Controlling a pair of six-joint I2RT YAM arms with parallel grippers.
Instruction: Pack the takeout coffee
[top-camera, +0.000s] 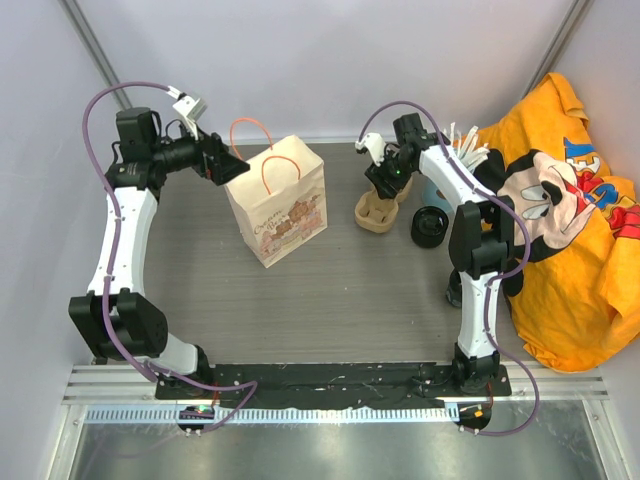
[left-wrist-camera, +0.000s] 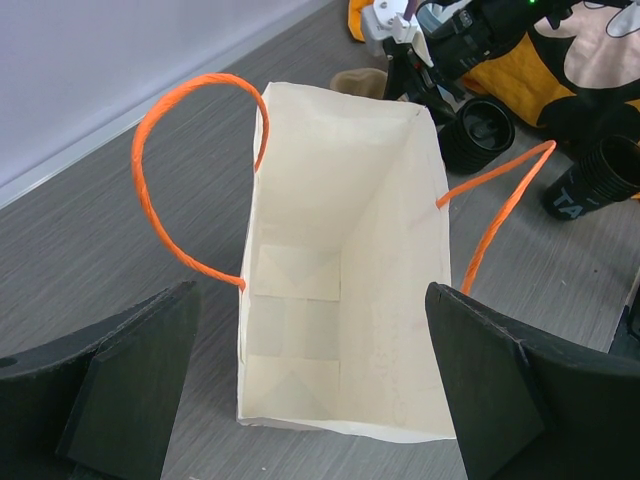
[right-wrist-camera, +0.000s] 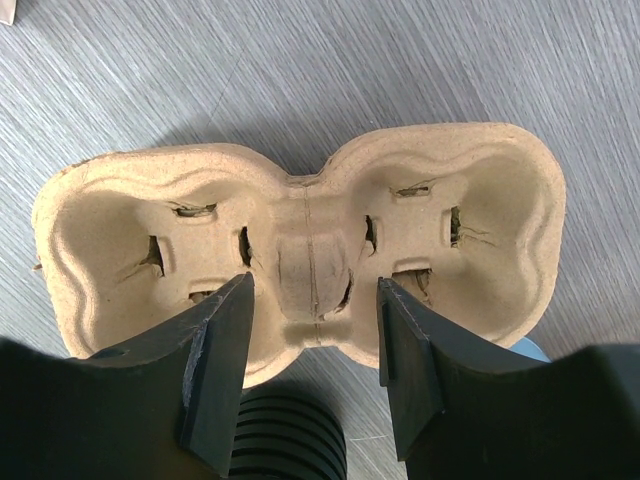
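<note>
Right gripper (right-wrist-camera: 315, 287), half-open and holding nothing, is straddling the middle bridge of the brown pulp two-well carrier (right-wrist-camera: 300, 182), while the small ribbed black takeout coffee cup (top-camera: 430, 226) is sitting just right of it, toward the far edge of the tabletop (top-camera: 350, 300).

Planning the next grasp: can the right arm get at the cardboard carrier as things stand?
Likely yes: the right gripper hangs directly above the carrier, jaws open astride its centre ridge, both wells empty, nothing between.
</note>
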